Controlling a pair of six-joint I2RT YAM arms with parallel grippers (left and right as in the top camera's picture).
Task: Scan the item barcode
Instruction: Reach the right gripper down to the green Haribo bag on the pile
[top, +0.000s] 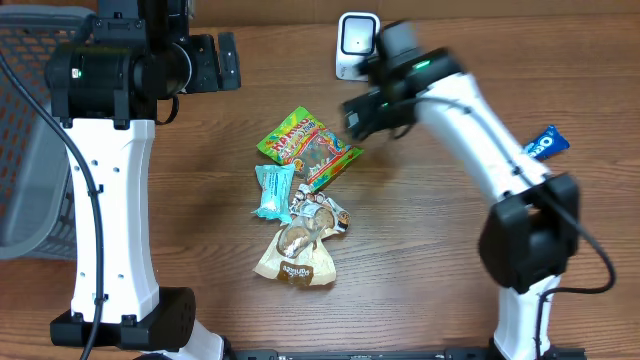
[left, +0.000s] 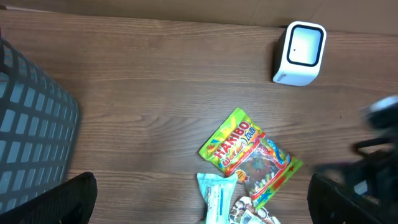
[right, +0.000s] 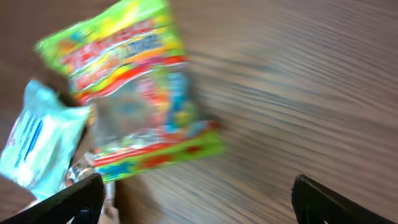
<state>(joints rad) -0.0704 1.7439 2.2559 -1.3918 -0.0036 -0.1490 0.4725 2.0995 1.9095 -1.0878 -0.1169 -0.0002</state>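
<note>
We see the Haribo gummy bag (top: 307, 147) lying flat near the tabletop's middle, at the far end of the snack pile (top: 295, 245). Our right gripper (right: 196, 186) hovers just beside it, spread and empty; our left gripper (left: 200, 180) is spread too.

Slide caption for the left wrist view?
Haribo bag on the wood table, white scanner upper right, grey basket left.

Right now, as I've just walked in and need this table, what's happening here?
Nothing is held. The right end effector hangs open by the edge of the Haribo bag, which lies flat on the table at the far end of a small pile of snack packets. The white scanner stands farther back, apart from the bag. The left end effector is open too, away from the pile.
</note>
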